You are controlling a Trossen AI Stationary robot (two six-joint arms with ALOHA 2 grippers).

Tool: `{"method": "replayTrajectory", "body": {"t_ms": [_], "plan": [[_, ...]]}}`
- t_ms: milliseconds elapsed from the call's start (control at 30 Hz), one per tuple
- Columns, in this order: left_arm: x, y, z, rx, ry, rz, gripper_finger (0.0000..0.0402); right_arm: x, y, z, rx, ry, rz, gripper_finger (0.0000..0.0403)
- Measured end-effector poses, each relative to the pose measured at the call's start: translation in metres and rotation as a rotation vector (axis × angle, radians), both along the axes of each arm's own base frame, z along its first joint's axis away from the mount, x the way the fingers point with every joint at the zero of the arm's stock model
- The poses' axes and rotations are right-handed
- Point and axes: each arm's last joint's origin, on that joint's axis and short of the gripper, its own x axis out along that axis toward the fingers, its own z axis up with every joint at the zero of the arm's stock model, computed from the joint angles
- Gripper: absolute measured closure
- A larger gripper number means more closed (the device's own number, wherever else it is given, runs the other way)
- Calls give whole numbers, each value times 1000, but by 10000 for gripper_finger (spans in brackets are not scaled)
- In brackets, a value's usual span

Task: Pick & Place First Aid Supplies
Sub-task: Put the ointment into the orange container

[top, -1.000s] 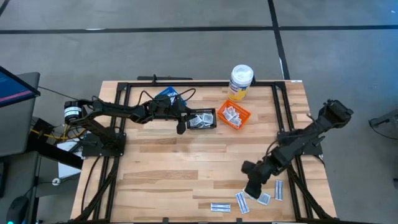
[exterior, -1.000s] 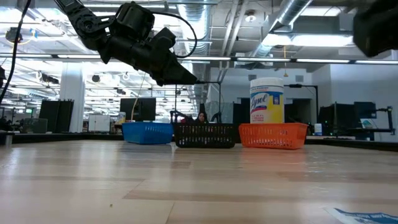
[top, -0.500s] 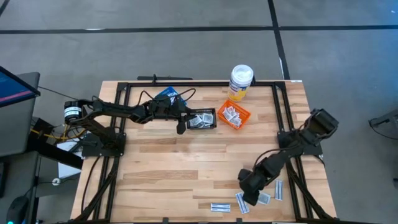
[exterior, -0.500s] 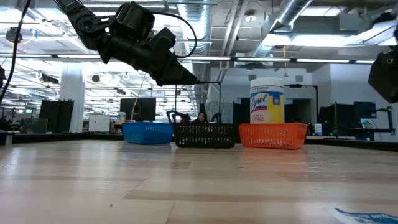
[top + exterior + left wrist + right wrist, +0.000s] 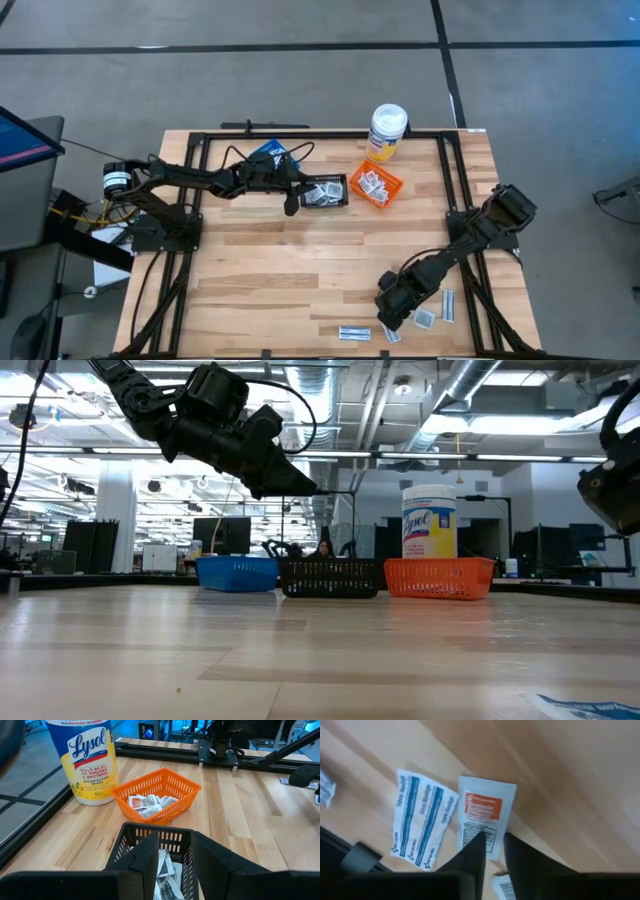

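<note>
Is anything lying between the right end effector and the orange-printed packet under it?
Nothing visible. The right end effector sits directly over the orange-printed packet, fingers straddling its edge; the blue-striped bandage lies beside it, not on top.

You see the orange-marked packet [image 5: 482, 817] partly hidden behind the right gripper [image 5: 493, 851] at lower centre. Bottom right in the low view, a blue-printed packet [image 5: 590, 707] is cut off.

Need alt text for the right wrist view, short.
The right gripper is down over a white packet with orange print on the wooden table, its dark fingers narrowly apart at the packet's near edge. A blue-printed fabric bandage packet lies beside it.
</note>
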Motion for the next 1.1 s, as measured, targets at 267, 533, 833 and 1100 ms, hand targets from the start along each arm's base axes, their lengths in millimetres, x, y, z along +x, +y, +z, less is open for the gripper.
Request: {"method": "replayTrajectory", "body": {"t_ms": [267, 533, 833, 1100], "plan": [[0, 0, 0, 0, 1, 0, 287, 9, -10, 3, -3, 13, -50, 393], [0, 0, 0, 1, 0, 0, 287, 8, -13, 23, 6, -81, -12, 401], [0, -1, 0, -2, 1, -5, 287, 15, -16, 38, -65, -312, 171, 400], [0, -1, 0, -5, 1, -4, 287, 28, -42, 38, -256, -392, 315, 334]]}}
